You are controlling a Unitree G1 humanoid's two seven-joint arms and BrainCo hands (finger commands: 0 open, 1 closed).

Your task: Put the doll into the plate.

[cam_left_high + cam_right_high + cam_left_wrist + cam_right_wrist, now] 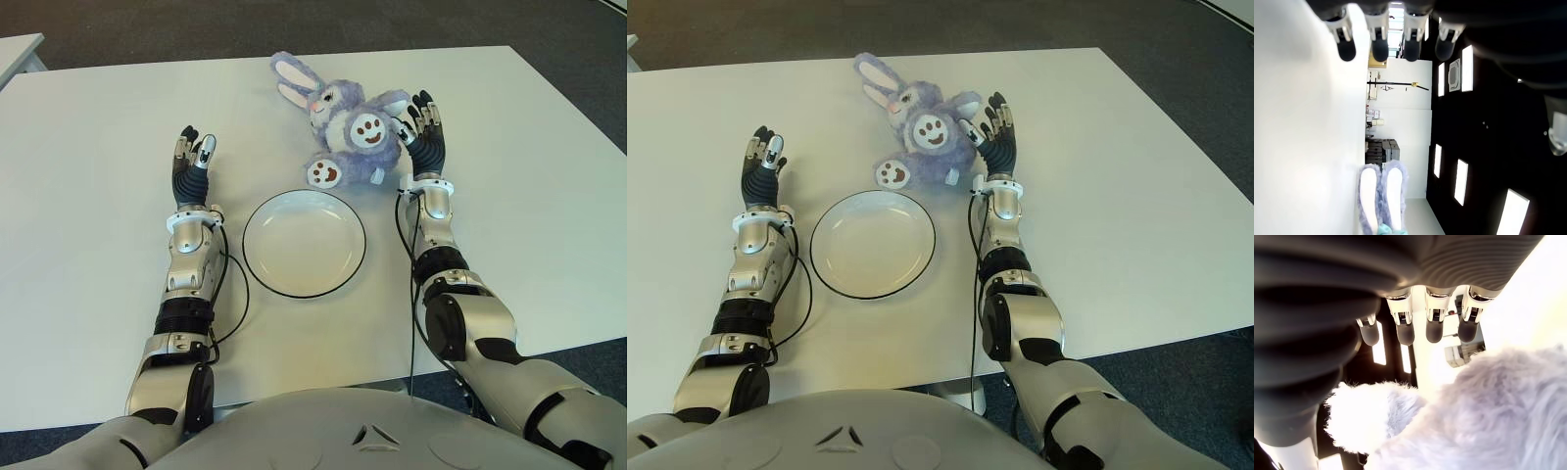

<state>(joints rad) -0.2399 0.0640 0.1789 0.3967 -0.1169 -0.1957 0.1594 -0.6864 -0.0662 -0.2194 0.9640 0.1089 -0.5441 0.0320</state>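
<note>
A purple plush bunny doll (345, 122) lies on the white table (88, 147) just beyond the plate, its ears pointing to the far left. The white plate (304, 243) with a dark rim sits bare between my two arms. My right hand (421, 132) stands at the doll's right side, fingers straight and spread, palm facing its fur; the right wrist view shows the doll (1488, 416) close under the extended fingers (1434, 328). My left hand (193, 162) shows left of the plate, fingers straight, holding nothing.
The table's far edge (294, 54) runs just behind the doll, with dark floor beyond. Another white table corner (20, 49) shows at the far left. Bare tabletop lies to either side of both arms.
</note>
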